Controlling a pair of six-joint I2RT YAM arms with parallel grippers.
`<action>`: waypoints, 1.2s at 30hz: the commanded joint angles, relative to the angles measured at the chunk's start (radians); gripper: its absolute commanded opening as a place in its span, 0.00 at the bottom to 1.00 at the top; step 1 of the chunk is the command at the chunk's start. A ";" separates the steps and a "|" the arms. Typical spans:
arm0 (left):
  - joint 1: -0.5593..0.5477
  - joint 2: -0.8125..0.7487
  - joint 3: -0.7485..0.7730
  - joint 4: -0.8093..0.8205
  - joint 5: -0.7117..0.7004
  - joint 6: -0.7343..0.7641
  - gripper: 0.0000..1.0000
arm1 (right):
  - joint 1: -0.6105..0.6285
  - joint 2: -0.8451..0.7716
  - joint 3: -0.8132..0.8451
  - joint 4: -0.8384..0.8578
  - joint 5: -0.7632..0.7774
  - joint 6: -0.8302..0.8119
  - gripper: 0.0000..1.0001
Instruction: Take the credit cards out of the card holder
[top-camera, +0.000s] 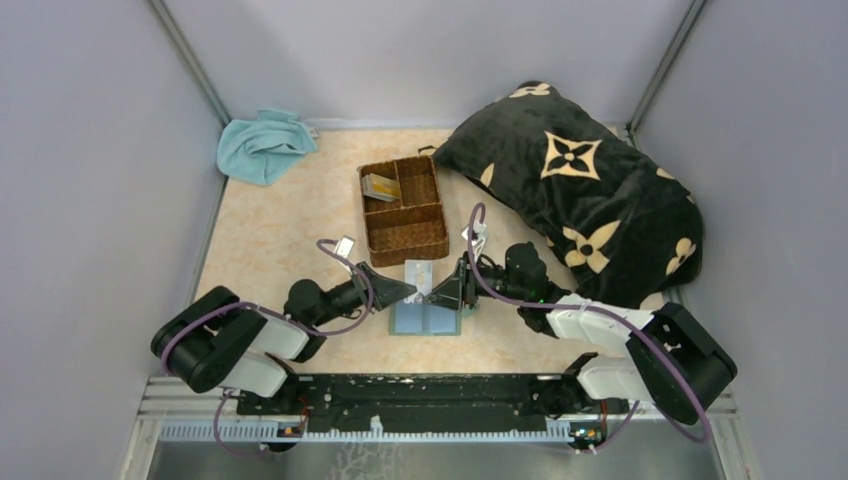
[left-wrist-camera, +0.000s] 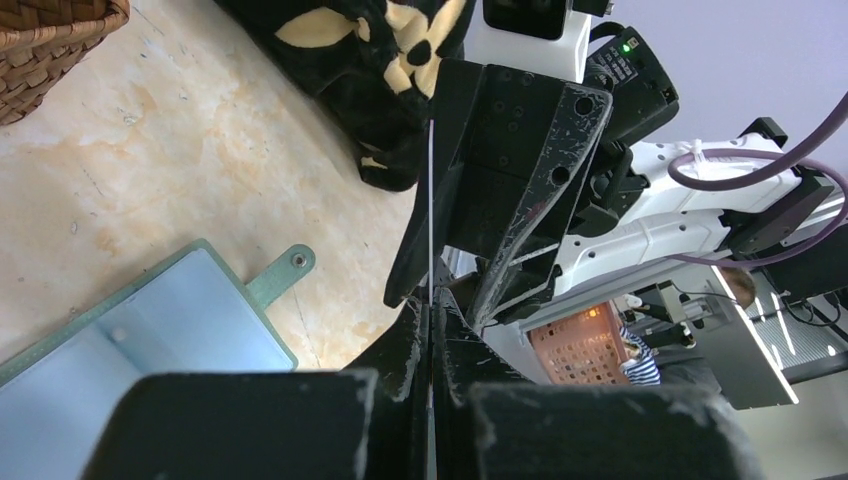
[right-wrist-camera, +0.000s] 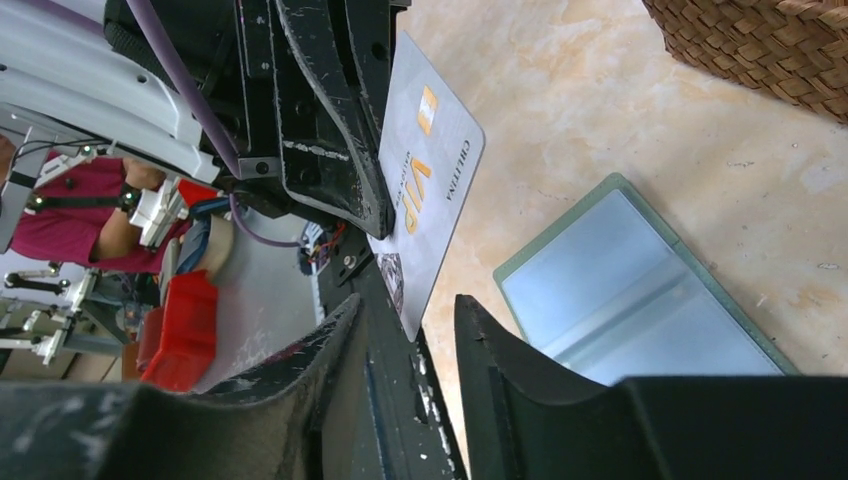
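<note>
left gripper (top-camera: 407, 291): fingers closed flat onto the grey card (right-wrist-camera: 432, 165), which the left wrist view shows edge-on as a thin pale line pinched between the two pads. the card is held clear of the table (top-camera: 280, 235), roughly flat, just above the far edge of the card holder (top-camera: 426, 321). its printed face carries orange "vip" lettering and a small orange square. right gripper (right-wrist-camera: 408, 303): tip to tip with the left gripper. its fingers are parted with a visible gap, and the lower corner of the grey card reaches into that gap. whether either pad touches the card cannot be determined. card holder: lying open and flat on the table directly under the two grippers, between the arm bases and the wicker basket (top-camera: 410, 238), pale blue inner pockets facing up. its snap tab (left-wrist-camera: 286, 268) sticks out from one edge. no card can be made out in the visible pockets. other cards (top-camera: 380, 187): resting in the far left compartment of the basket. their number cannot be read. surroundings: a light blue towel (top-camera: 261, 147) is crumpled at the far left corner, well apart from the basket. a black pillow (top-camera: 590, 195) with a tan flower pattern lies at the far right, near the right arm.
</note>
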 joint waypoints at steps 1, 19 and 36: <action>-0.009 0.011 0.021 0.278 -0.006 -0.007 0.00 | 0.008 0.007 0.050 0.093 -0.013 0.006 0.32; -0.014 -0.056 0.063 0.046 0.208 0.135 0.47 | -0.001 -0.084 0.064 -0.264 -0.082 -0.188 0.00; -0.012 -0.332 0.277 -0.880 0.408 0.584 0.44 | 0.143 -0.004 0.146 -0.476 -0.173 -0.308 0.00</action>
